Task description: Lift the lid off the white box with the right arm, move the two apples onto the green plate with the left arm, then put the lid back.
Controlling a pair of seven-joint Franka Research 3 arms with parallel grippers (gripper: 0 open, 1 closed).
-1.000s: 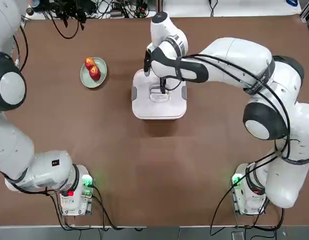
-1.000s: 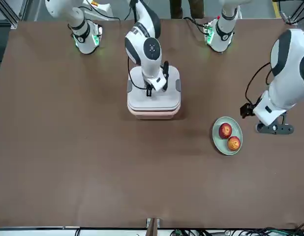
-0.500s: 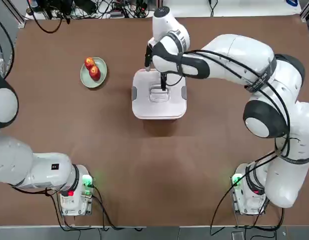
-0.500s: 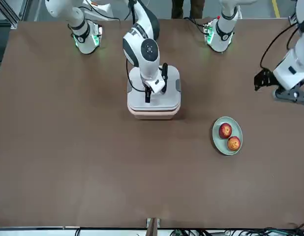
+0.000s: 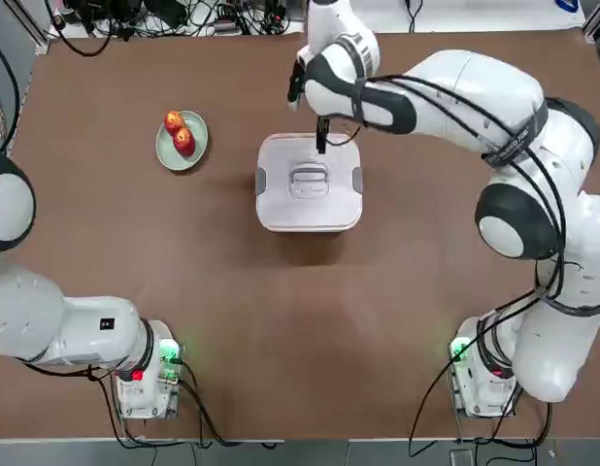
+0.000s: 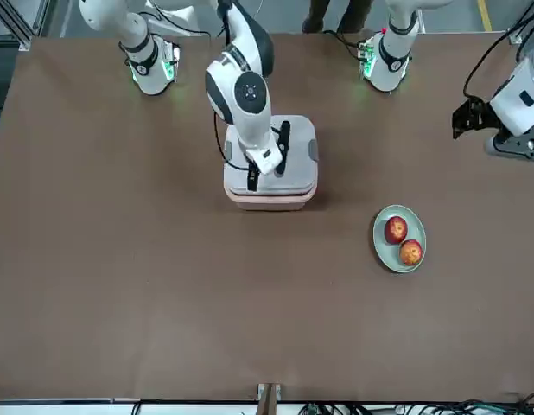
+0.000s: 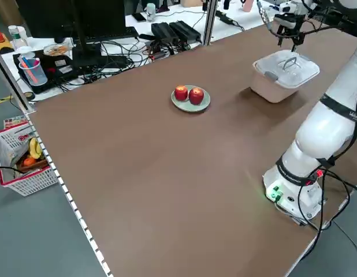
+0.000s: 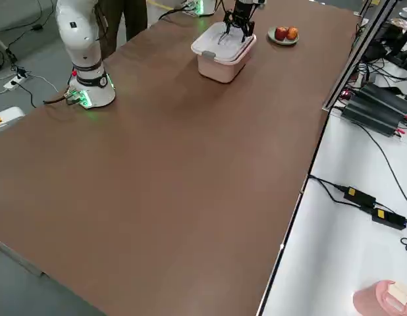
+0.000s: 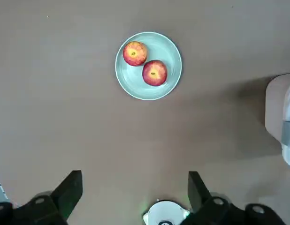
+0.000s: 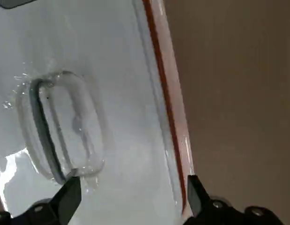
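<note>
Lid (image 5: 309, 182) sits on white box (image 6: 270, 197); right gripper (image 6: 267, 161) hangs above it, jaws apart, empty. Both apples (image 5: 180, 132) lie on green plate (image 5: 164, 149). Left gripper (image 9: 134, 193) spread wide, empty.

Two apples (image 5: 179, 132); one plate (image 5: 166, 151); one lidded box (image 5: 309, 206).

The brown table (image 5: 281, 320) fills most of almost every view. Behind its far edge, in the top view, black cables (image 5: 183, 15) lie in a tangle. In the left side view a white desk beside the table carries a dark monitor (image 7: 80, 23), a pink cup (image 7: 32, 70) and black power bricks (image 7: 175, 32). On the grey floor there stands a white basket (image 7: 22, 156) with yellow fruit inside. In the right side view a white shelf (image 8: 361, 217) holds black adapters (image 8: 371, 99) and a pink object (image 8: 384, 299).
</note>
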